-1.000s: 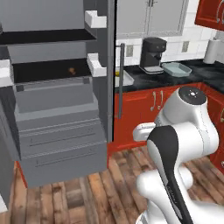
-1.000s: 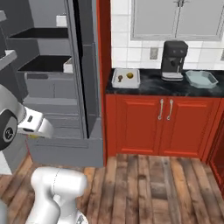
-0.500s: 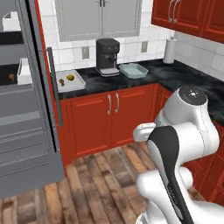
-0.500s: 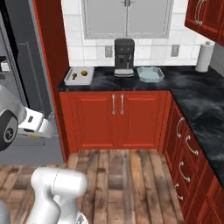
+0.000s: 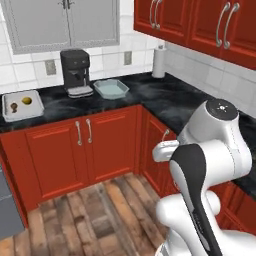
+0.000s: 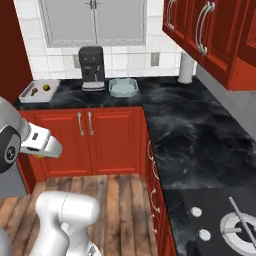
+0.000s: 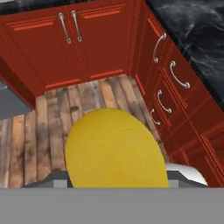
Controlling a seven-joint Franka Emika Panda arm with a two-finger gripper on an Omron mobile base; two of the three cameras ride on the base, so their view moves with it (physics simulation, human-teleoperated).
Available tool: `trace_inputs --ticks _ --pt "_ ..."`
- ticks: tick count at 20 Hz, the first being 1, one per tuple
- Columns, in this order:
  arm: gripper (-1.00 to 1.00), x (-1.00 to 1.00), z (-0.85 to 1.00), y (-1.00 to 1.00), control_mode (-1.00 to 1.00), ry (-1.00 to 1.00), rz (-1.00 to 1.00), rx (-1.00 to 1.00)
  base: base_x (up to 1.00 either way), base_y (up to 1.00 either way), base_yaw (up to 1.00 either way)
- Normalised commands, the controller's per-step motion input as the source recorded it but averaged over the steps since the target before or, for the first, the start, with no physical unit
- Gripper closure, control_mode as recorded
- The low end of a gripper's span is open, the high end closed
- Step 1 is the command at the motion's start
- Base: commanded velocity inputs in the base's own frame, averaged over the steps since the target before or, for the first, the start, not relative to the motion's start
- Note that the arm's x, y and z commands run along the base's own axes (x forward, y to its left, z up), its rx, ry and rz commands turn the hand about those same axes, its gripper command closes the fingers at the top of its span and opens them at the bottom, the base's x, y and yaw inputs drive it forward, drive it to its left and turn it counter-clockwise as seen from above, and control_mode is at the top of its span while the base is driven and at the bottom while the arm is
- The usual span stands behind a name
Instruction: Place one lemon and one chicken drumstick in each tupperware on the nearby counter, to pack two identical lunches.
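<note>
A big yellow lemon (image 7: 114, 148) sits in my gripper (image 6: 40, 152), which is shut on it and hangs over the wooden floor in front of the cabinets; the lemon hides the fingertips. On the counter (image 5: 165, 100), the whitish-grey tupperware (image 5: 10, 114) at the far left holds a lemon (image 5: 26, 100) and a brown chicken drumstick (image 5: 14, 106). The pale blue tupperware (image 5: 111, 88) stands right of the coffee machine, and I see nothing in it. From the right base the same trays appear as the whitish one (image 6: 30, 96) and the blue one (image 6: 123, 87).
A black coffee machine (image 5: 76, 71) stands between the trays. A paper towel roll (image 5: 159, 62) is in the counter's corner. The counter turns along the right wall to a stove top (image 6: 235, 225). Red-brown cabinet doors (image 7: 83, 39) and drawers line the wooden floor (image 7: 39, 131).
The base has swung right: the open fridge has slid out of the pictures and the corner counter has come in. The lemon stays in my grip.
</note>
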Motion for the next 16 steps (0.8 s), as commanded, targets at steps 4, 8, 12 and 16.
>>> trace_inputs --ticks 4,8,12,16 --pt "1.00 0.00 0.00 0.00 1.00 0.00 0.00 0.00 1.00 -0.36 -0.03" --pt "1.00 0.00 0.00 0.00 1.00 0.00 0.00 0.00 1.00 0.05 0.00" --pt "1.00 0.00 0.00 0.00 1.00 0.00 0.00 0.00 1.00 0.33 -0.01" --pt "1.00 0.00 0.00 0.00 1.00 0.00 0.00 0.00 1.00 0.39 -0.04"
